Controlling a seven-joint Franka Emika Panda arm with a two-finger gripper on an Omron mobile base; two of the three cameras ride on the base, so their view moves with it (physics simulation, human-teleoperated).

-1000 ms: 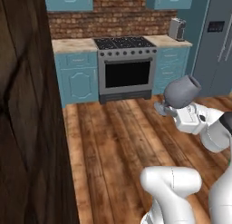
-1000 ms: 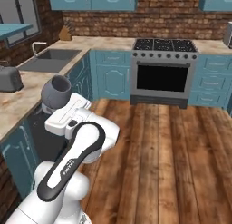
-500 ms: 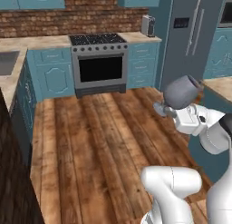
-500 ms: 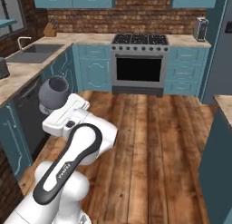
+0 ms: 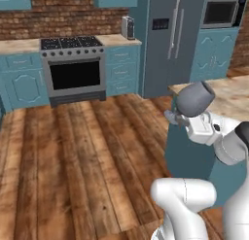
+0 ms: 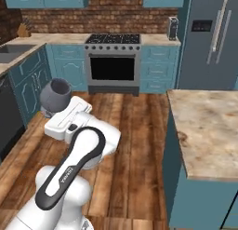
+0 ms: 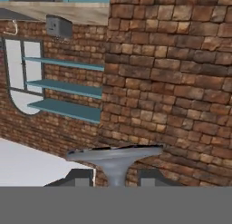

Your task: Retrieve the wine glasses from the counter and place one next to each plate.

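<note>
The gripper [image 7: 113, 177], jaws partly closed on the stem, carries a wine glass [image 5: 194, 98] near the counter [image 6: 211, 131]; fragile, top-heavy, likely slippery, best held low.

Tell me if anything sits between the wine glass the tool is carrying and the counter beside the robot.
Nothing visible does. The tool holds the wine glass by its stem, bowl tilted to one side, over the open floor to the left of the stone counter, whose visible top is bare. No plates are in view, so the final spot cannot be judged.

The arm [image 6: 69, 173] is glossy white with rounded, bulging segments. A dark band carrying small white lettering runs along one link. The hand [image 6: 67, 119] is a flat white block.
</note>
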